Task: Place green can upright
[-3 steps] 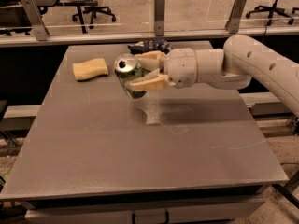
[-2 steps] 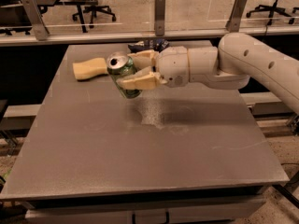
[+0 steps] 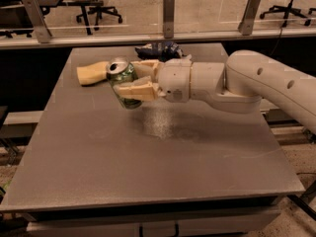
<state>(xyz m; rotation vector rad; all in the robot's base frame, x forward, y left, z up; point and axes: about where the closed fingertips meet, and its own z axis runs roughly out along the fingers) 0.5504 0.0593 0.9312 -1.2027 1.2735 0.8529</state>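
The green can (image 3: 123,81) is held in my gripper (image 3: 134,79), a little above the grey table (image 3: 148,162) near its far left part. The can is tilted, its silver top with the pull-tab hole facing up and toward the left. My cream fingers (image 3: 136,90) close on the can's body from the right side. The arm reaches in from the right.
A yellow sponge block (image 3: 92,73) lies on the table just left of the can. A blue-and-white wrinkly bag (image 3: 159,49) lies at the far edge behind the gripper. A glass rail with metal posts (image 3: 169,9) runs behind the table.
My gripper has carried the can a little to the left, toward the sponge. The can stays held and tilted.
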